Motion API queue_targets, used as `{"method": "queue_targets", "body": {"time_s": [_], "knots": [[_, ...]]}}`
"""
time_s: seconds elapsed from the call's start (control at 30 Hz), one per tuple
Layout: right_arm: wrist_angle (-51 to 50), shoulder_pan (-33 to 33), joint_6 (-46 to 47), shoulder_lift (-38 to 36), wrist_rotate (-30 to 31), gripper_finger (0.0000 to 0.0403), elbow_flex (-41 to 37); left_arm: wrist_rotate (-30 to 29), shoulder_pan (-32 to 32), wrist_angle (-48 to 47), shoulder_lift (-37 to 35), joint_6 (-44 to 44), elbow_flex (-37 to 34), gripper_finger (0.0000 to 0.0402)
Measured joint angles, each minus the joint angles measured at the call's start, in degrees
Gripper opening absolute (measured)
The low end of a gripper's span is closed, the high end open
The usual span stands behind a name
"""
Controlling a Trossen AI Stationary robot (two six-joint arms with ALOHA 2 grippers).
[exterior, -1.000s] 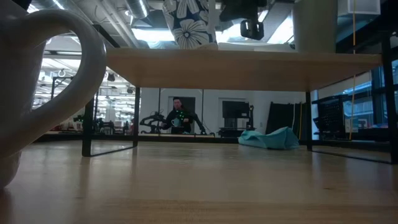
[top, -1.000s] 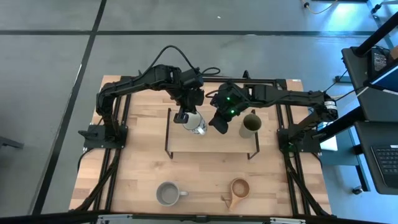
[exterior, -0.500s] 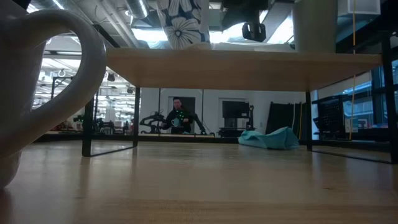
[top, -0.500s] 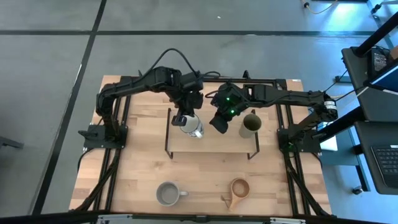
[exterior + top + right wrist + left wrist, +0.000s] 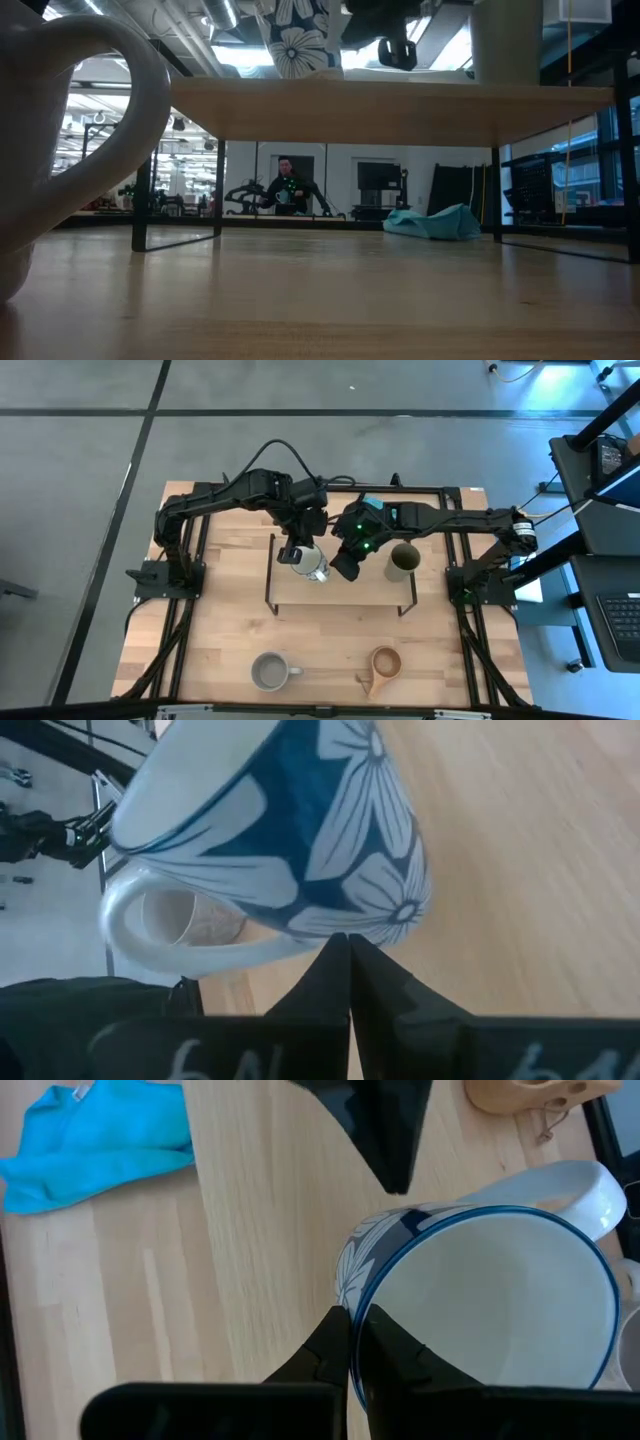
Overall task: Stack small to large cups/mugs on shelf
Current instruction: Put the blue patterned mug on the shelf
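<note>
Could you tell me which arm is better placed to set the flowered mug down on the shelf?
The left. Its claw pinches the rim of the flowered mug above the shelf. The right claw is shut on nothing, beside the mug.

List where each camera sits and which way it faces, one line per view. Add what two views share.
High: above the table, looking straight down; both arms show, with the left hand and right hand over the shelf.
Low: at tabletop height, looking level into the room; dark arm parts show above the shelf.
Left wrist: on the left arm, looking past the left hand, pinched on the floral mug at its rim.
Right wrist: on the right arm, looking past the shut right hand at that mug.
Shared: both wrist views show the floral mug.
</note>
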Motion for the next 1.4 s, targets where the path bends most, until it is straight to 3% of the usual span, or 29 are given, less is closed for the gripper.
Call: {"method": "queue_targets", "body": {"time_s": [0.7,0.93,1.23,1.4], "knots": [[0.73,0.66,0.17,1.74,-0.38,0.0000,-0.07,0.20,0.00,0.14,1.98,-0.08,-0.09,0.0005],[1.11,0.66,0.11,1.74,-0.42,0.0000,-0.07,-0.02,0.02,1.02,2.03,-0.36,-0.09,0.0028],[10.89,0.68,3.57,1.42,-4.35,0.0000,-6.18,0.31,0.00,0.87,2.10,-1.36,-0.11,0.0034],[10.29,0.66,3.30,1.31,-4.50,0.0005,-6.00,0.43,0.04,1.13,2.10,-1.71,-0.11,0.0035]]}}
